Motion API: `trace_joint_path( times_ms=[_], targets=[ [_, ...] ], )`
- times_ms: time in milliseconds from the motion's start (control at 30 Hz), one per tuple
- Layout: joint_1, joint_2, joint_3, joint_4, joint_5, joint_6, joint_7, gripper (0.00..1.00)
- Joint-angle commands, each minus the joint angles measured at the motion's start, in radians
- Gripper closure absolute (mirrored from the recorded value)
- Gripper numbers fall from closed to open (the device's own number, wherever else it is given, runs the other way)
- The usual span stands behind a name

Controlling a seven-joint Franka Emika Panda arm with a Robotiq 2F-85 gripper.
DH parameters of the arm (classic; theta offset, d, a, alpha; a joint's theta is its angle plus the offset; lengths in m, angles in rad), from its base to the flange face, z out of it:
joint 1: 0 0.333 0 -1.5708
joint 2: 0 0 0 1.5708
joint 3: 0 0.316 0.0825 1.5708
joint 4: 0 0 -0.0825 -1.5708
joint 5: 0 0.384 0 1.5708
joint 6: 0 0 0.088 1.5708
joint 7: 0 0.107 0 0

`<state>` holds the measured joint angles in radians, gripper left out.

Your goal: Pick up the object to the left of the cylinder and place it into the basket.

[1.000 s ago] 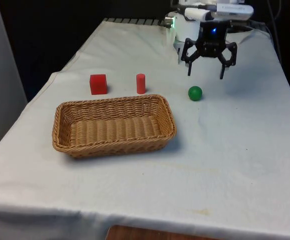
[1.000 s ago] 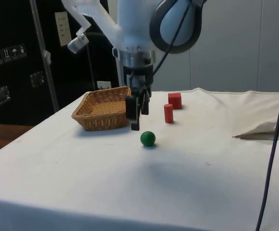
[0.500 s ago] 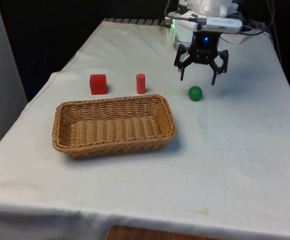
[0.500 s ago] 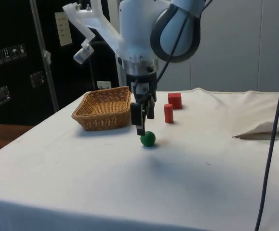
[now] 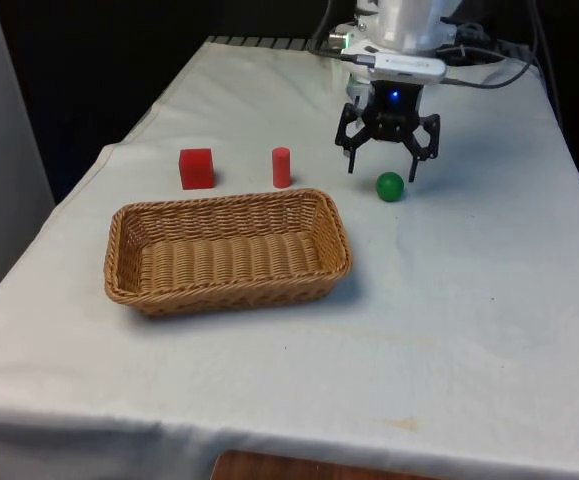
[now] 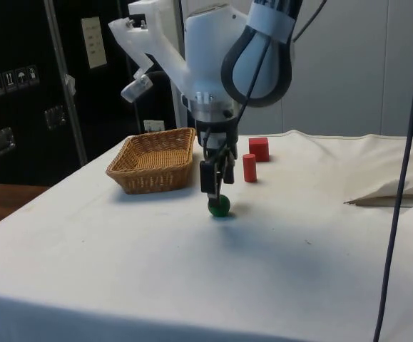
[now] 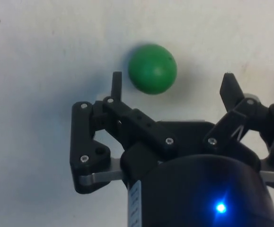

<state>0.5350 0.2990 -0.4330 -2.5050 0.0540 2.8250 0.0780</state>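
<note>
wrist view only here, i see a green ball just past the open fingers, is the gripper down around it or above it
Observer: Above it. In the side view the gripper hangs with its fingertips just over the green ball, not touching it.
Operator: anything else near the ball
Observer: A red cylinder stands upright to the front view's left of the ball, apart from it.
Operator: where's the basket then
Observer: The wicker basket sits on the near side of the cylinder in the front view, and a red cube stands to the front view's left of the cylinder.
</note>
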Motion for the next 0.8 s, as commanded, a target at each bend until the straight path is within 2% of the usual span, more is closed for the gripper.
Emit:
trace_joint_path(
  times_ms=[0, 300, 533, 567, 600, 767],
  targets=[
    [-0.015, -0.014, 0.019, -0.011, 0.029, 0.014, -0.026, 0.0],
    [-0.002, 0.0, 0.001, -0.001, 0.021, 0.007, -0.022, 0.0],
    [-0.014, 0.02, 0.026, 0.0, 0.045, 0.03, -0.031, 0.0],
    [-0.002, 0.022, 0.006, 0.002, 0.022, 0.015, -0.019, 0.0],
    [-0.016, 0.024, 0.029, 0.0, 0.047, 0.034, -0.032, 0.0],
    [-0.015, 0.039, 0.028, 0.003, 0.05, 0.053, -0.033, 0.0]
  ],
)
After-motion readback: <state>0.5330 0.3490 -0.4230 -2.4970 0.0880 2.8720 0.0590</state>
